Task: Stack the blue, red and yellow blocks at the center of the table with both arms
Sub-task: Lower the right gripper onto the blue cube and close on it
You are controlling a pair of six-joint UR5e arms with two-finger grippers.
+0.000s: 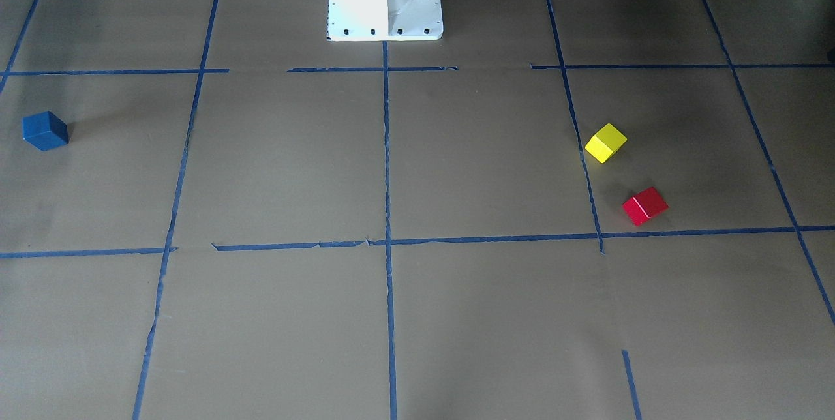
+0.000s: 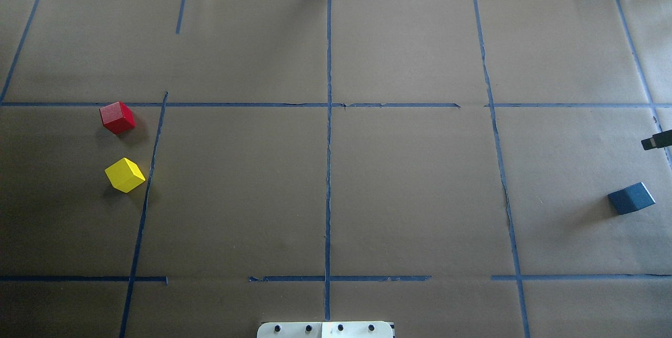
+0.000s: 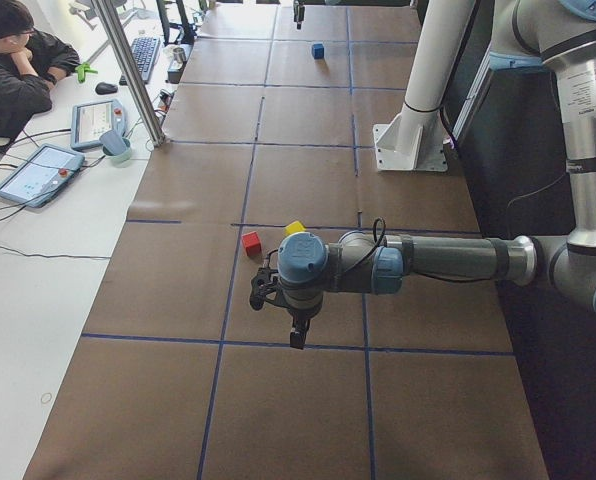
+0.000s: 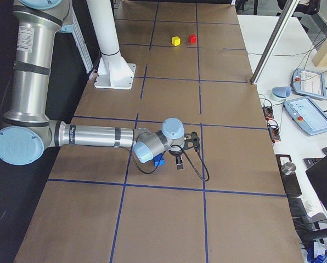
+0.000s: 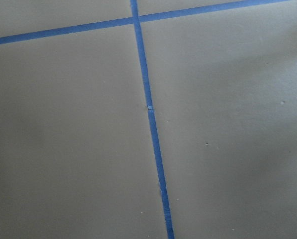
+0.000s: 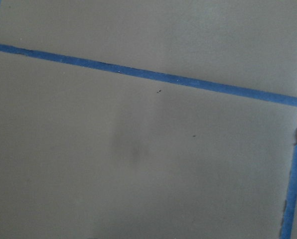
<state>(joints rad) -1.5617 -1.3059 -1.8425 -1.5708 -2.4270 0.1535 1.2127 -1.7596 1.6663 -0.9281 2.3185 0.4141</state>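
Hovering left fingers (image 3: pixel 295 339); spread unclear

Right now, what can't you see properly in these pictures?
1. The jaws of the left arm: only the exterior left view shows them, small and dark, so open or shut is unclear.
2. The jaws of the right arm: small and dark in the exterior right view too.
3. The blue block: in the exterior right view the right arm's wrist covers most of it.
4. Both wrist views: only brown paper and blue tape, no blocks.

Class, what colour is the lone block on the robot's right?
The block is blue; clearest in overhead view.
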